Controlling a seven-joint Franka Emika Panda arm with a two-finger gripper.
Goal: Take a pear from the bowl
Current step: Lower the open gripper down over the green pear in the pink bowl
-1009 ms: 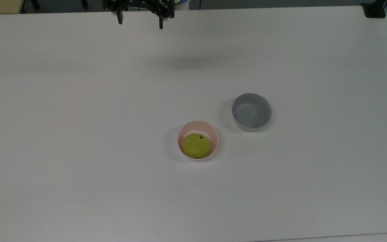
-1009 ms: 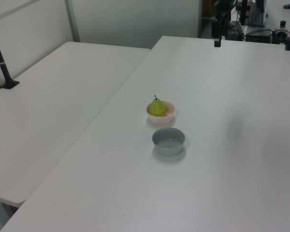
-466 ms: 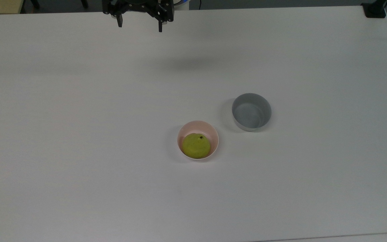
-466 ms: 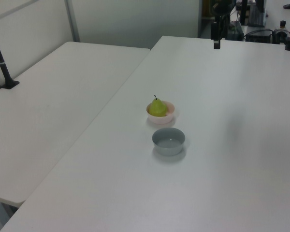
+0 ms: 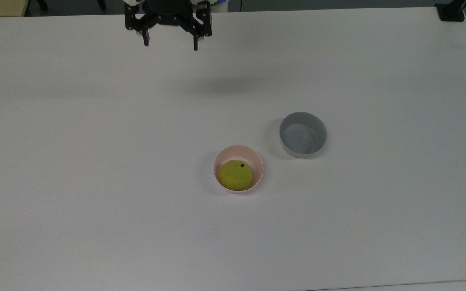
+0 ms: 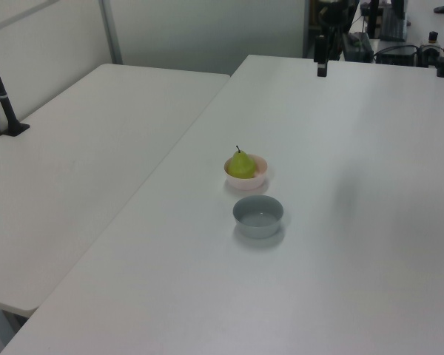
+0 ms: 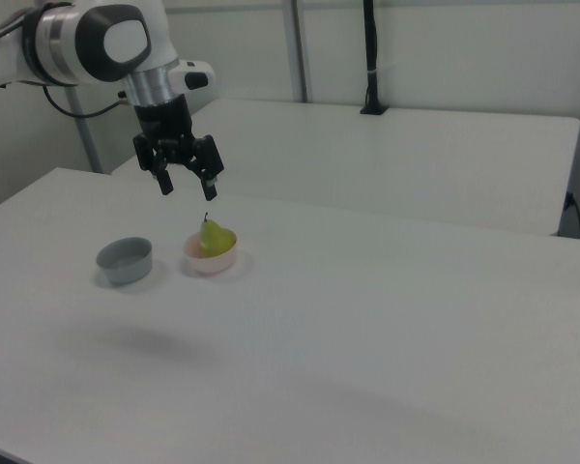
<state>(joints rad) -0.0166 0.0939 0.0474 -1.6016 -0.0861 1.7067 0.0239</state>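
– On the white table [image 5: 95, 161], what've we got, biggest first?
– Franka arm [image 7: 87, 39], white w/ black joints, seen partly in the right view. Top view catches just the gripper [image 5: 170, 42] at the far edge.
– Then?
– Grey bowl [image 5: 302, 134], taller, nothing in it. Just beside it, not touching, the pale pink bowl [image 5: 238, 169].
– Pear?
– Pear [image 5: 236, 175] sits in the pink bowl. Top view shows a round yellow-green blob w/ dark stem spot; left view shows it upright [image 6: 242, 164], stem up.
– Claw?
– Fingers spread wide apart, holding nothing, hanging above the table, well apart from both bowls. Left view shows it edge-on [image 6: 322, 66], gap hidden.
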